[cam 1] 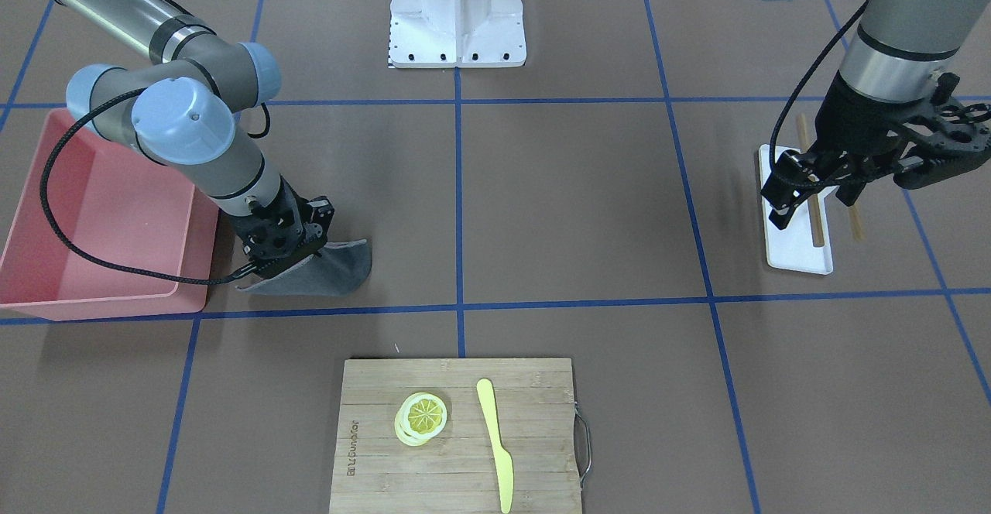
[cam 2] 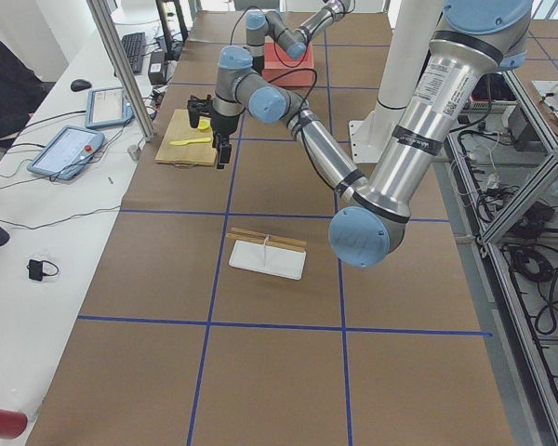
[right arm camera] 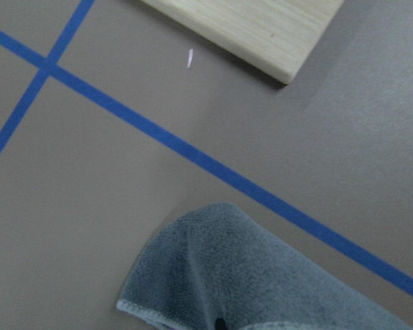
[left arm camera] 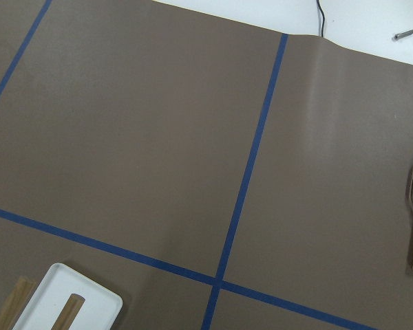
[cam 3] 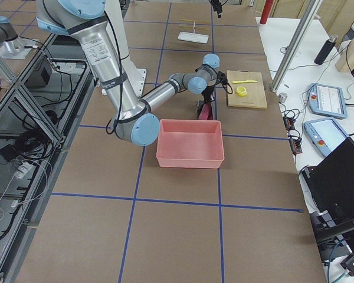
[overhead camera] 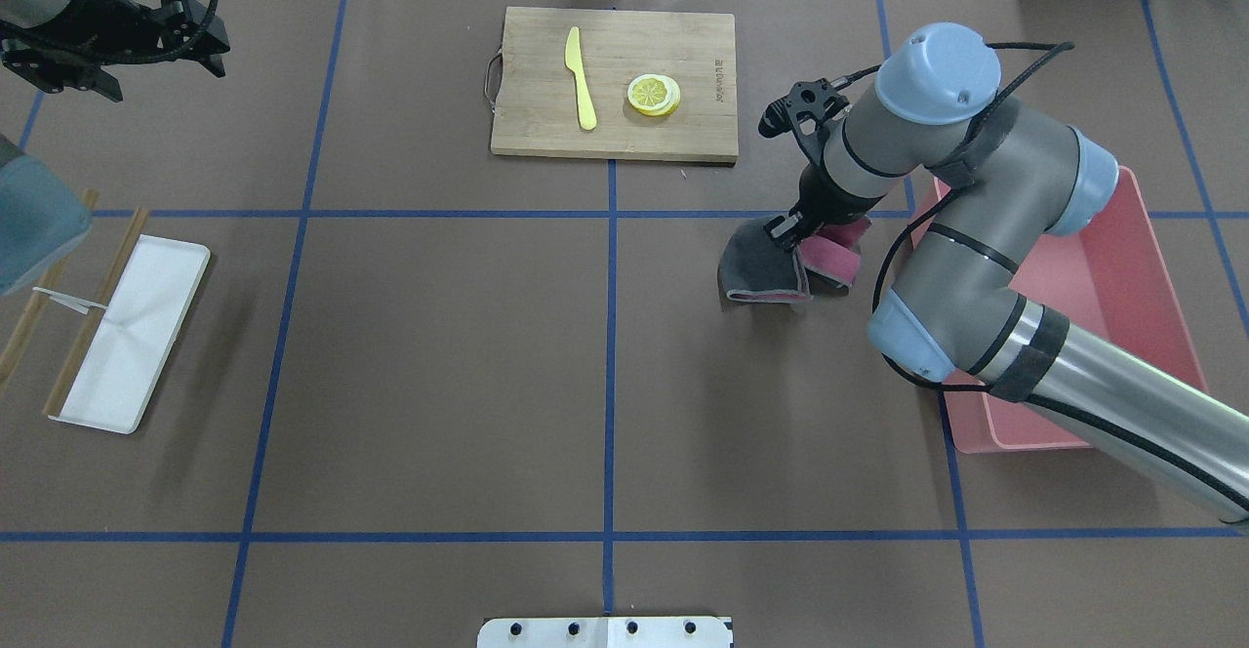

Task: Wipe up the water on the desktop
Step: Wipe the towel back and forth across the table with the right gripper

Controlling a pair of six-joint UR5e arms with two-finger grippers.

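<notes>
table: the big matte brown table [overhead camera: 439,355] with the blue tape grid is what needs wiping, and it lies right under the right hand. Honestly, I can't spot any water on it in any view.
pink tub: the pink plastic tub [overhead camera: 1142,287] sits just beside the right hand on its outer side, and that arm's forearm hangs over it.
board: the bamboo cutting board [overhead camera: 605,141] is near the right hand, further out from the robot, with a tape line between them.
tray: the flat white rectangular tray [overhead camera: 146,336] lies below the left hand and back toward the robot, with wooden sticks [overhead camera: 93,321] alongside it.
cloth: the grey cloth with a dark pink side [overhead camera: 756,272] touches the table and trails out from the right hand toward the middle.
right hand: the right hand [overhead camera: 788,236] is down low, clamped on one bunched edge of the cloth.
left hand: the left hand [cam 1: 801,204] is up in the air, well apart from the right one. Its fingers look spread, with nothing in them.
small stuff: a yellow plastic knife [overhead camera: 581,77] and a lemon slice [overhead camera: 654,95] lie on the board, clear of both hands.
biggest worry: with no puddle visible, my guess is a swipe could just miss it.
next worry: the cloth is pinched at one edge only, so it may roll up and skate over water instead of lying flat.
smaller worry: a stroke outward could snag the board's edge, or the forearm could shove the tub.
</notes>
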